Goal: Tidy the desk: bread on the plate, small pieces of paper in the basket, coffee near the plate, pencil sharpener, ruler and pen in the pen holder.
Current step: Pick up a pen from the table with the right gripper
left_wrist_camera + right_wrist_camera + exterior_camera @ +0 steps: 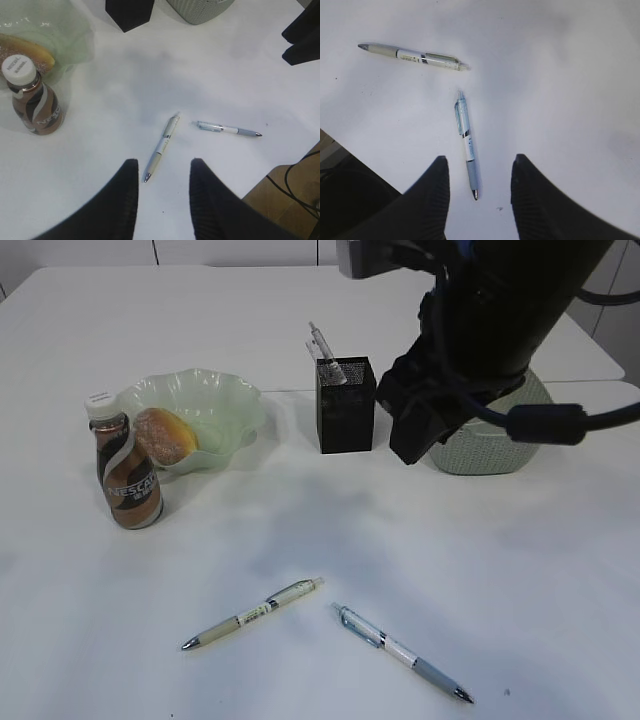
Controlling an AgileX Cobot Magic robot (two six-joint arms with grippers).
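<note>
Two pens lie on the desk (300, 530): a beige one (252, 614) and a blue-grey one (400, 651). My left gripper (164, 167) hangs open above the beige pen (162, 145), whose tip shows between the fingers. Over the blue-grey pen (465, 140) my right gripper (480, 162) also stands open, empty. The bread (165, 435) rests in the plate (225, 405), with the coffee (130, 480) upright beside it. A pen (325, 348) sticks out of the pen holder (346, 405). The basket (490, 445) is half hidden by my right arm (470, 360). Pencil sharpener and paper pieces are out of view.
The desk's near edge, a brown surface and cables (290, 185) show at the lower right of the left wrist view. The two pens lie with their back ends close together, a small gap between them.
</note>
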